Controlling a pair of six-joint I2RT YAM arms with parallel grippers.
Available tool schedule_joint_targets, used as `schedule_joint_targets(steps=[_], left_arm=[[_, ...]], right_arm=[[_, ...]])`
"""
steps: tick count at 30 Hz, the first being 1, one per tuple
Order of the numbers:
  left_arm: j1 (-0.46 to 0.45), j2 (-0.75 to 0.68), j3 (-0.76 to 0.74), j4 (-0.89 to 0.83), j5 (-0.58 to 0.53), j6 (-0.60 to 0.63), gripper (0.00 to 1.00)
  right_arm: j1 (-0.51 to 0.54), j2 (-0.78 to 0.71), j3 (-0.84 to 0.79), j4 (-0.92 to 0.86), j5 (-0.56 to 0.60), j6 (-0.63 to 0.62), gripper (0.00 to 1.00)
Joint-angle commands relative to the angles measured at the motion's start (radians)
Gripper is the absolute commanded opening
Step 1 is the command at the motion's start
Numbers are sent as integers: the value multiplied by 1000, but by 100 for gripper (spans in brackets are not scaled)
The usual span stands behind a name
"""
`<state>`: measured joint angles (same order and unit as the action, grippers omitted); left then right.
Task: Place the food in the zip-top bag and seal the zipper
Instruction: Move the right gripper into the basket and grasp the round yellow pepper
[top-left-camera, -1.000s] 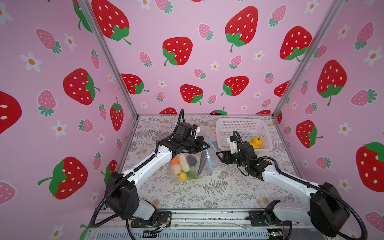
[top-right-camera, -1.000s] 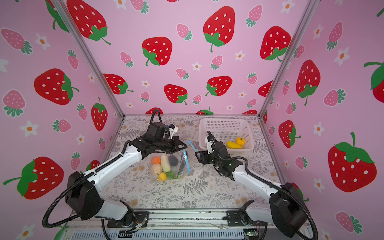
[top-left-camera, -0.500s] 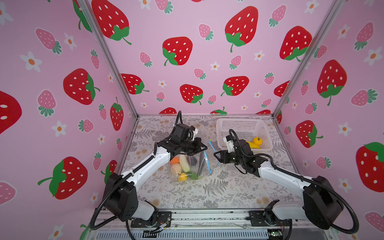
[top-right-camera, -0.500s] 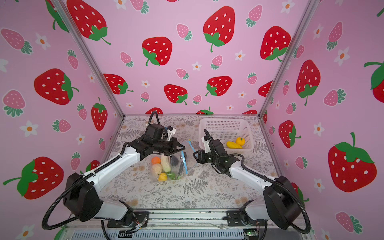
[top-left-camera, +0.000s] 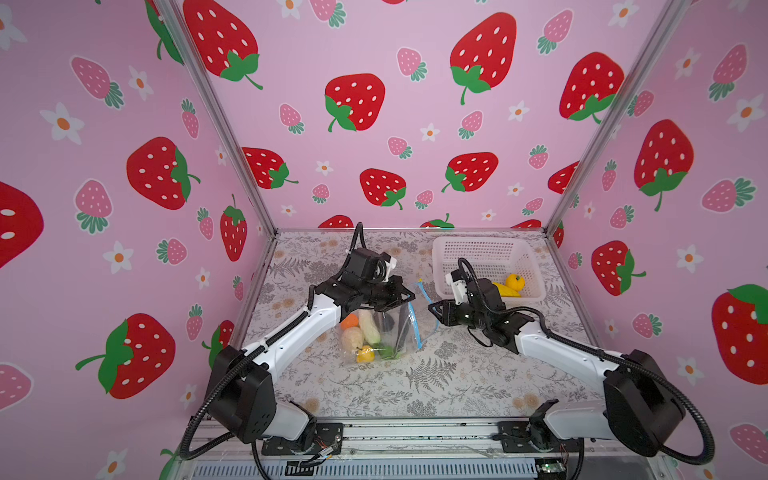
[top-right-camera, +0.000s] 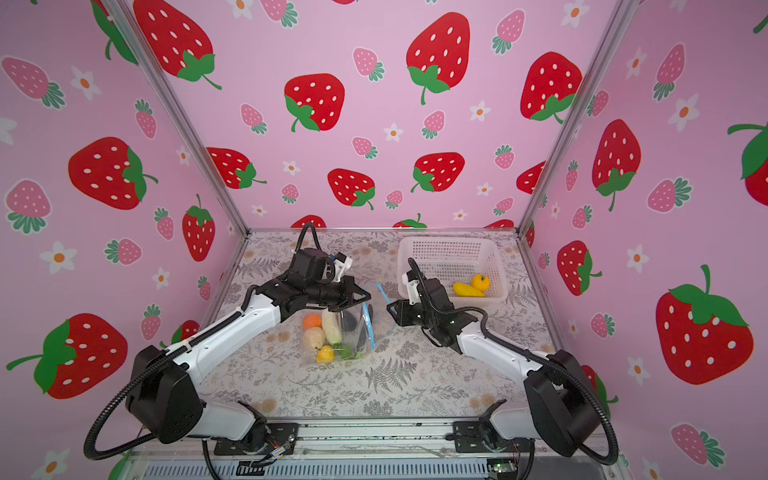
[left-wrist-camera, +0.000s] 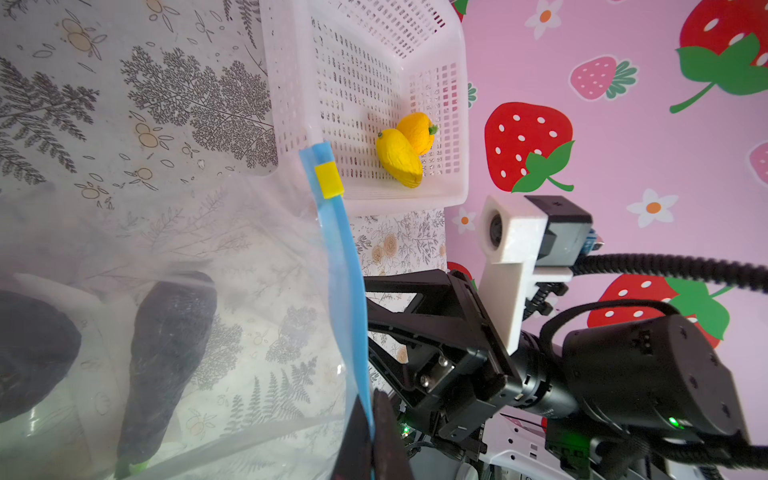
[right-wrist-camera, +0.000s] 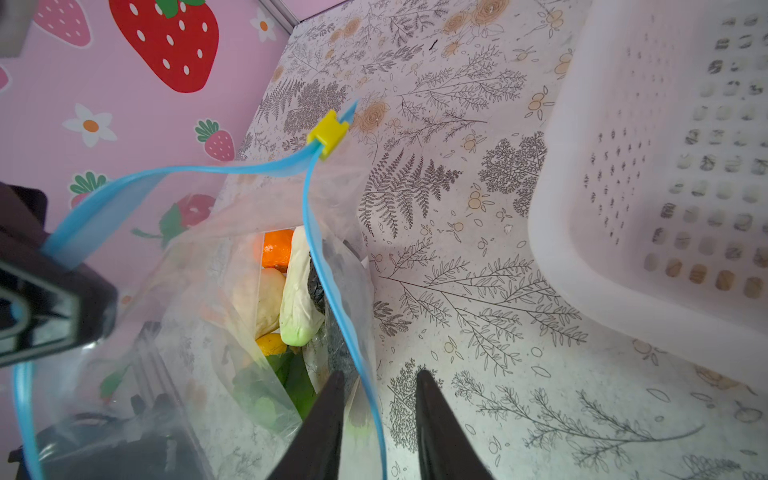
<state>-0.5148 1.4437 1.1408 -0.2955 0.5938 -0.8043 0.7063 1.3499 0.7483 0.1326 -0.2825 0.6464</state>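
Closing in since a second ago, the right gripper (right-wrist-camera: 380, 374) straddles one lip of the light-blue zipper (right-wrist-camera: 332, 299), its jaws partly open and not clamped on it. The left gripper (left-wrist-camera: 372, 424), fully closed, pinches the other lip and holds the zip-top bag (top-left-camera: 386, 328) open mid-table, with the food (top-left-camera: 361, 332) inside. At the zipper's far end sits the yellow slider (right-wrist-camera: 328, 129). Behind the right gripper, two yellow pieces (top-left-camera: 509, 284) lie in the white basket (top-left-camera: 478, 253).

- Pink walls (top-left-camera: 365, 41) printed with red strawberries and white flowers on three sides.
- Silver posts (top-left-camera: 218, 116) at the corners.
- Counter (top-left-camera: 457, 386) covered in grey fern-and-flower print.
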Motion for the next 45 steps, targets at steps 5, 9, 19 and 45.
schedule_joint_targets(steps=[5,9,19,45], left_arm=[[5,-18,-3,12,8,9,0],[6,-11,1,9,7,11,0],[5,36,-3,31,30,10,0],[6,133,82,-33,100,48,0]], right_arm=[[-5,14,15,27,-18,-11,19],[-7,-7,20,18,-18,-14,12],[-7,-50,76,-100,12,-57,11],[-579,346,500,-428,592,-341,63]])
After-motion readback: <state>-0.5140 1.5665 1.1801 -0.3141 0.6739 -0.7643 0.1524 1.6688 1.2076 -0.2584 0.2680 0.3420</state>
